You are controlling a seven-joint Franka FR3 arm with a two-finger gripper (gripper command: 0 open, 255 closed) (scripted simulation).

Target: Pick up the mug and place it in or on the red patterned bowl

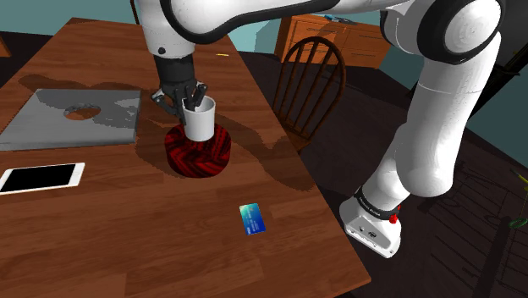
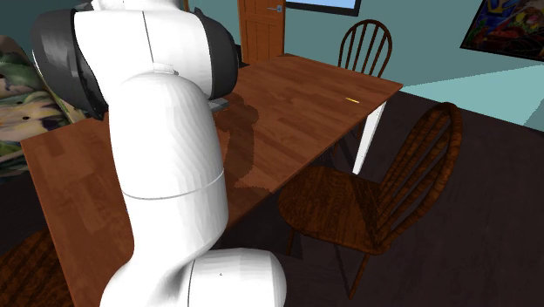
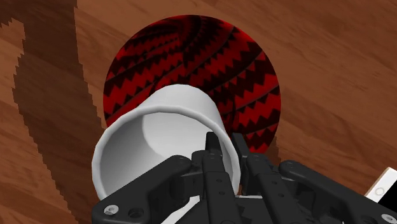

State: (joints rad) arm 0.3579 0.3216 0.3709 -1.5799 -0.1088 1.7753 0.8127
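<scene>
A plain white mug (image 1: 200,119) hangs upright right above the red bowl with a black zigzag pattern (image 1: 198,156), near the middle of the wooden table (image 1: 152,229). My gripper (image 1: 194,101) is shut on the mug's rim, one finger inside and one outside the wall. In the wrist view the mug (image 3: 156,130) is tilted toward the camera in my gripper (image 3: 228,154), and the bowl (image 3: 216,60) lies just beyond and beneath it. Whether the mug's base touches the bowl I cannot tell.
A grey laptop (image 1: 72,118) and a white-edged phone (image 1: 41,178) lie towards the shoulder view's left. A blue card (image 1: 252,219) lies in front of the bowl. A wooden chair (image 1: 309,76) stands at the table's right edge, another chair (image 2: 370,205) beside it.
</scene>
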